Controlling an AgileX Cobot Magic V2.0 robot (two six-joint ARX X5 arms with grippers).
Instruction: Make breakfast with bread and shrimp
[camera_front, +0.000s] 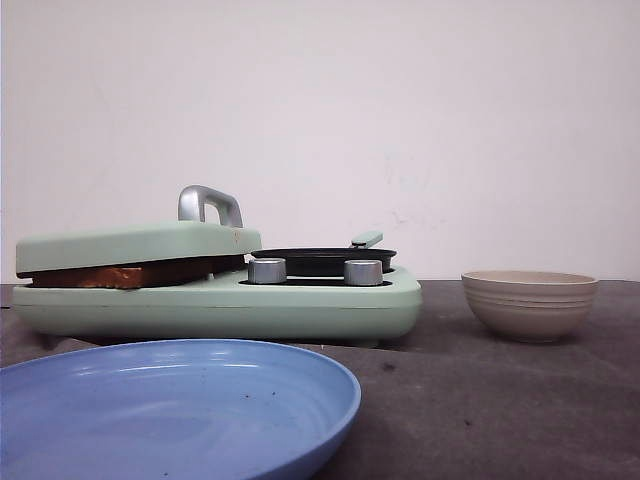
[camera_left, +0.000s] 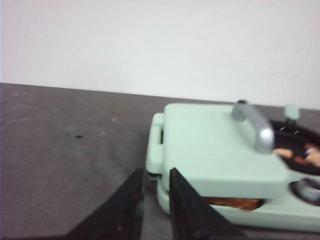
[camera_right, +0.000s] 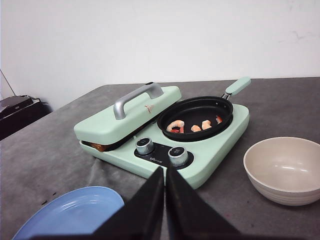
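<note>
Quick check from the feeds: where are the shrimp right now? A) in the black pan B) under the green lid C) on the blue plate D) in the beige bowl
A: the right wrist view shows the shrimp lying in the black pan.

The bread (camera_front: 110, 276) is sandwiched under the press lid (camera_front: 135, 245), left on the cooker (camera_front: 215, 305). Right of it, shrimp (camera_right: 176, 126) are held in the pan (camera_front: 322, 260). A bowl (camera_front: 530, 303) is placed right of the cooker, a plate (camera_front: 170, 410) before it.
</note>
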